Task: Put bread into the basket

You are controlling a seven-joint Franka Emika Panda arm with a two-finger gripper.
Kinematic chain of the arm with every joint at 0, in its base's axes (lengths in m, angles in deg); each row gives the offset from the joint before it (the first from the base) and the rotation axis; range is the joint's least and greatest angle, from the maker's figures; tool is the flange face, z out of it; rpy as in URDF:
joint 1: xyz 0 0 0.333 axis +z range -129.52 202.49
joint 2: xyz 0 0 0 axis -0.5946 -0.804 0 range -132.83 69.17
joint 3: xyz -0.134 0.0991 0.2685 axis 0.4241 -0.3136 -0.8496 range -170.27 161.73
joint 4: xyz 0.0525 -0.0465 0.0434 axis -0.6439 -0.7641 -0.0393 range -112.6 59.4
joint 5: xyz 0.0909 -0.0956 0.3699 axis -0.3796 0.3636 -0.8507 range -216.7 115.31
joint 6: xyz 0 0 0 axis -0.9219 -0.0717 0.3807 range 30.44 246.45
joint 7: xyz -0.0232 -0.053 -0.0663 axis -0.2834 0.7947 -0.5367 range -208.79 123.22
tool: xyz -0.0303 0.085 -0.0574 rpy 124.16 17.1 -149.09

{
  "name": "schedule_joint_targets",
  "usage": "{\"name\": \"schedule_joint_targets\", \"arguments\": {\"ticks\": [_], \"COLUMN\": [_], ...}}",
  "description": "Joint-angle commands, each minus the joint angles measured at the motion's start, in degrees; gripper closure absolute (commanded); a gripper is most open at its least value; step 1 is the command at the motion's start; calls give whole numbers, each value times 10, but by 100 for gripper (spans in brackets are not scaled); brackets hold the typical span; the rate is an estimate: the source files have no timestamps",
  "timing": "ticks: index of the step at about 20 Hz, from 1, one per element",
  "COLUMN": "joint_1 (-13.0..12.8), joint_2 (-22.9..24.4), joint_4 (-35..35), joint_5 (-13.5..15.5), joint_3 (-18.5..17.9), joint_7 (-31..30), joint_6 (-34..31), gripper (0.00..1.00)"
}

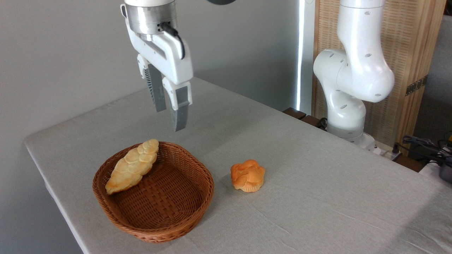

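While one bread (132, 165) lies in one basket (169, 225), one bun (247, 175) sits outside.

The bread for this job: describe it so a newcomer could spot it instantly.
Find the brown wicker basket near the table's front left corner. The bread lies inside, leaning on the left rim. It is long, pale golden and braided with pointed ends, unlike the small round orange bun on the cloth to the right.

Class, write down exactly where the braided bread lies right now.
The bread lies inside the basket, leaning along its left rear wall, left of the orange bun and below the empty gripper.
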Motion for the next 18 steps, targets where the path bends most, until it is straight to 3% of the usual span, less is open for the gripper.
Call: {"name": "schedule_joint_targets", "arguments": {"ticks": [1,6,16,18], "joint_1": [31,31,39,39], "joint_2": [-8,-10,-11,-11], "joint_4": [41,44,49,50], "joint_5": [-7,-22,-25,-39], "joint_3": [18,22,31,31], "joint_7": [-14,-16,-12,-13], "joint_6": [-50,-54,-54,-54], "gripper": [0,0,0,0]}}
